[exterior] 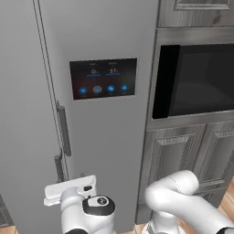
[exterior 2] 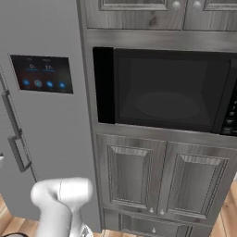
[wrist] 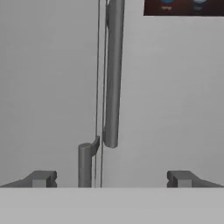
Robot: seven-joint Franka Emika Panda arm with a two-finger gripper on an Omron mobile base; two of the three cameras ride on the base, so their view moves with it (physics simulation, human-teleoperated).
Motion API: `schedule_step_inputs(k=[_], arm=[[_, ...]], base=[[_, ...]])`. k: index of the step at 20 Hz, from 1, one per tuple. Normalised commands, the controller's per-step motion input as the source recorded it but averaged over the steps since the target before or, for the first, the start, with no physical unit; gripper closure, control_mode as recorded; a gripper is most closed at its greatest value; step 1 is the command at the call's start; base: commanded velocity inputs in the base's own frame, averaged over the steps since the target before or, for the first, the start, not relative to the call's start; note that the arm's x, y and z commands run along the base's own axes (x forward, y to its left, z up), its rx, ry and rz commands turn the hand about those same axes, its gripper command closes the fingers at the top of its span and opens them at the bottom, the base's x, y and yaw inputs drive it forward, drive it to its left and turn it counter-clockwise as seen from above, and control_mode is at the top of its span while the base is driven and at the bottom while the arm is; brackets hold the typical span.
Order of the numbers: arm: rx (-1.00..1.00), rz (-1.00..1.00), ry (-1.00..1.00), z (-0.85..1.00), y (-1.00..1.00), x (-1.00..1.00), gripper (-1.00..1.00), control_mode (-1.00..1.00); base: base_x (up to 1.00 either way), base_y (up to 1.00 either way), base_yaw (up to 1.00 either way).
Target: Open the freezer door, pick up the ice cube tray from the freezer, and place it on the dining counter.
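The freezer door point(exterior: 23, 114) is the plain grey panel on the left, and it is shut. Its dark bar handle point(exterior: 58, 167) starts low beside the seam. In the hand view the same handle point(wrist: 85, 164) rises just left of centre. The neighbouring door point(exterior: 105, 137) carries a dark touchscreen point(exterior: 103, 77) and its own handle point(wrist: 113, 74). My gripper point(wrist: 111, 178) is open and holds nothing. It faces the seam a short way off, and the freezer handle sits between its fingertips point(wrist: 41, 178) in the picture. The ice cube tray and the freezer's inside are hidden. The dining counter is out of view.
A black built-in microwave point(exterior 2: 166, 90) sits in grey wooden cabinetry right of the fridge. Panelled cabinet doors point(exterior 2: 157, 178) lie below it. Wooden floor point(exterior 2: 229, 217) shows at the bottom right. My white arm point(exterior: 183, 196) bends low in front of the cabinets.
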Motion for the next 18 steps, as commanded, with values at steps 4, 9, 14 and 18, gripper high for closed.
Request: schedule_step_inputs(k=[4, 9, 14, 18], arm=[[0.01, 0.0, -0.01, -0.37, 0.0, 0.34, -1.0, -1.0], [0.0, 0.0, -0.01, -0.37, 0.0, 0.33, -1.0, -1.0], [0.0, 0.0, 0.0, -0.31, 0.15, 0.34, -1.0, -1.0], [0.0, 0.0, 0.0, -0.21, 0.29, 0.3, -1.0, -1.0]], base=[[0.0, 0.0, 0.0], [0.0, 0.0, 0.0], [0.0, 0.0, 0.0], [0.0, 0.0, 0.0]])
